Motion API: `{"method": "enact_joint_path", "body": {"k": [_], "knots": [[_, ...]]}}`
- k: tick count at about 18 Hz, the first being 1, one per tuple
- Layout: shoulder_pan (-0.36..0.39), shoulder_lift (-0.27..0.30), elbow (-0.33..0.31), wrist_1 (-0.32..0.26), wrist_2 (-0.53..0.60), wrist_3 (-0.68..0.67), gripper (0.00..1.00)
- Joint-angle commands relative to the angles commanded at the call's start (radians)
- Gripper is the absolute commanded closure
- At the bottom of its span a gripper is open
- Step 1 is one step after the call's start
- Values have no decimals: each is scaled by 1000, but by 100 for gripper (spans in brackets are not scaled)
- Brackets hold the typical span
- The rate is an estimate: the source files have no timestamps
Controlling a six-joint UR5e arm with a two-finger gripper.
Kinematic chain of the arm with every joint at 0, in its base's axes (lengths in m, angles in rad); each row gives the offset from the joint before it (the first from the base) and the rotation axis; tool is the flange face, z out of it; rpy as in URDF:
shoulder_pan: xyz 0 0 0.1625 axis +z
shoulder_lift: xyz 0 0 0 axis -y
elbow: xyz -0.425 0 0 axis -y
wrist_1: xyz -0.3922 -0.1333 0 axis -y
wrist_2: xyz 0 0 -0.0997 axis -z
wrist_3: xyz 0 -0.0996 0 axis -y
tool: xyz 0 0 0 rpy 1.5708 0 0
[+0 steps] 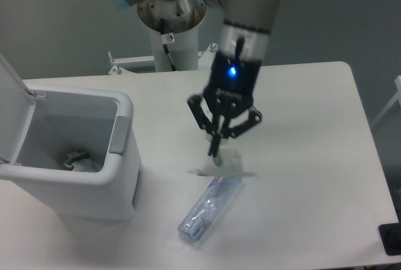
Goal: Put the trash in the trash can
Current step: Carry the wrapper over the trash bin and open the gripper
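Observation:
My gripper (pixel 217 153) hangs above the table with its fingers shut on the crumpled clear plastic wrapper (pixel 227 166), which dangles below the fingertips, off the table. Directly under it the flattened clear bottle (pixel 210 208) with bluish label lies diagonally on the white table. The white trash can (pixel 69 151) stands at the left with its lid (pixel 11 107) flipped up; some rubbish (pixel 78 160) lies inside.
The arm's base column (pixel 170 25) rises behind the table's far edge. A dark object (pixel 391 238) sits at the lower right corner by the table's edge. A metal bracket (pixel 116 64) shows at the back left.

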Motion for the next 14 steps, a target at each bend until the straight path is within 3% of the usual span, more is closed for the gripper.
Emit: {"method": "enact_joint_path", "body": {"k": [3,8,11,12,13,14], "knots": [[-66,37,-1,2,3,-42,100],[-244,63,-15,0,5,-199,100],[-275,74,-20,0,3,-233,100],[-281,74,-26,0,3,-232,95],[-282,74,-37,0,3,-227,83],[-282,75,-52,3,3,-218,62]]}}
